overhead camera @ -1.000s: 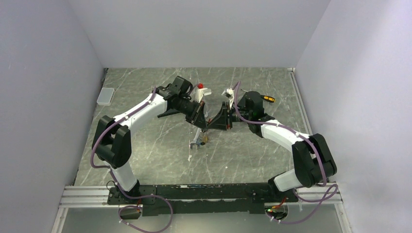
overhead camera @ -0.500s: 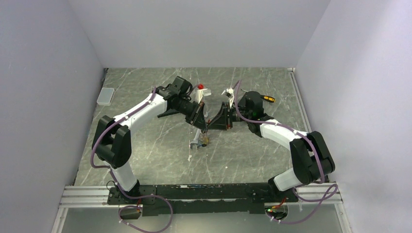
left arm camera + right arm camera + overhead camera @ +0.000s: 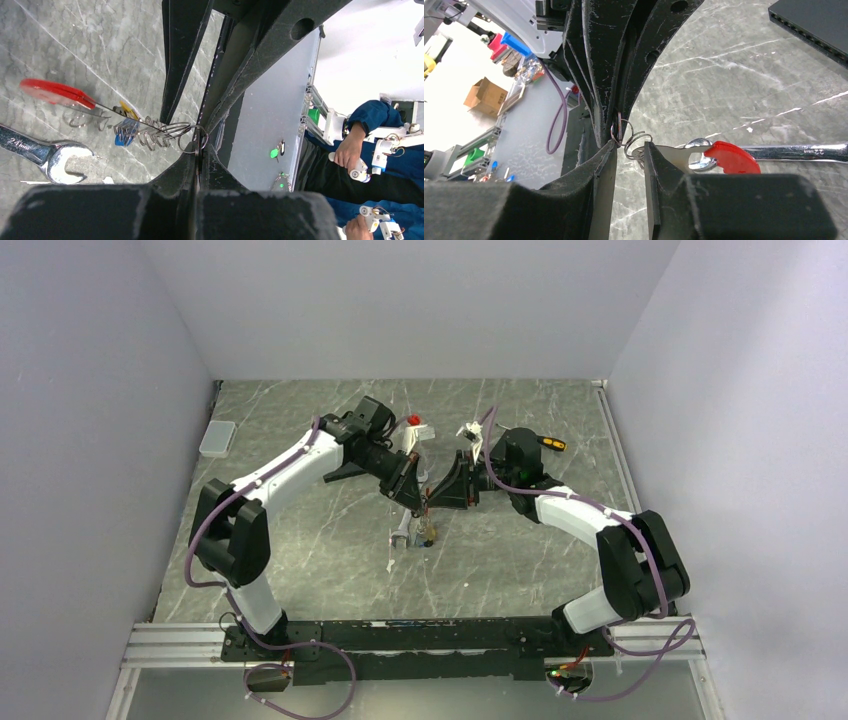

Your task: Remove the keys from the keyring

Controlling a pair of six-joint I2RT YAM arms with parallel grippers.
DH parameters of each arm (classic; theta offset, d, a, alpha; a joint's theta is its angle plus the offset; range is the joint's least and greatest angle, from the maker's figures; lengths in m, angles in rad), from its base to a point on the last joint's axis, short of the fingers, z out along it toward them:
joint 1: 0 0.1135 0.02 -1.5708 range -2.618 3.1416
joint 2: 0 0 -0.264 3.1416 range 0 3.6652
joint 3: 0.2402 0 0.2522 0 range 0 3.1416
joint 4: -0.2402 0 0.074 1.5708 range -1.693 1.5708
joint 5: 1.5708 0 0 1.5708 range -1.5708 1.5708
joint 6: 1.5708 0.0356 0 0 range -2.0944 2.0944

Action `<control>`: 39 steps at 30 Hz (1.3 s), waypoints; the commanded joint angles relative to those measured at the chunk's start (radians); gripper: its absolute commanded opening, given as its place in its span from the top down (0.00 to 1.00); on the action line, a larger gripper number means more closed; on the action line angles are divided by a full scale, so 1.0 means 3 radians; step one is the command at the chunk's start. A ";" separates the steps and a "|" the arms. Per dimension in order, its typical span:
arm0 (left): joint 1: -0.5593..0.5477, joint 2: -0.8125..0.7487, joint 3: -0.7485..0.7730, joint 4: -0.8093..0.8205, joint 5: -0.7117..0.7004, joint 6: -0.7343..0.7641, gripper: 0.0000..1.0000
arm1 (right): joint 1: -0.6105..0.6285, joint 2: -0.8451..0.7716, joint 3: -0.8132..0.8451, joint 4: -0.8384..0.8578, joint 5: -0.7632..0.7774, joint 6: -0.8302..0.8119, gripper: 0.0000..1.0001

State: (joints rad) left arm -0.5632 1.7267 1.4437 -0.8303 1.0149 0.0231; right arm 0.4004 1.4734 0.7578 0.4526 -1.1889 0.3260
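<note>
keyring: I see the keyring as a thin wire ring with a run of springy wire coils. It hangs above the table, right where my two grippers meet at mid-table.
red tab: a flat, glossy red plastic tab is the head of a flat metal key whose blade reaches to the coils, well above the table.
keys: the other keys hang bunched among the coils. I can make out one blue head and one yellow one. They are tiny, and the rest are too small to tell apart.
left gripper: the left gripper is clenched. Its matte black fingertips meet with no gap and pinch the thin outer ring.
right gripper: the right gripper faces the left one, tip to tip. Its scuffed black fingers stand a little apart with wire coils in the gap. I cannot tell whether they press on the coils.
wrench: a long, polished silver open-end wrench lies flat on the table just under the bunch, its forked jaw towards the keys.
table: the table is a grey slab veined in white like marble.
further out: a flat white box lies near the left wall. A screwdriver with a yellow and black handle lies behind the right arm.
</note>
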 commanded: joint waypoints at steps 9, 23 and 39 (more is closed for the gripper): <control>-0.0040 -0.0024 0.0229 -0.0089 0.0454 0.0047 1.00 | 0.0088 -0.0089 0.0021 -0.0031 0.0120 -0.0272 0.70; 0.0022 -0.0129 0.0076 0.0029 0.0212 0.0004 1.00 | 0.0122 -0.0323 0.0087 -0.0417 0.0256 -0.0709 1.00; 0.0192 -0.0010 0.0053 0.0091 -0.0044 -0.0047 1.00 | 0.0123 -0.0652 -0.0035 -0.0534 0.0245 -0.1057 1.00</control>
State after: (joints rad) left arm -0.5201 1.7325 1.4548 -0.8276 0.9955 0.0055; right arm 0.4339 1.3098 0.7406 0.2981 -1.1046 0.0620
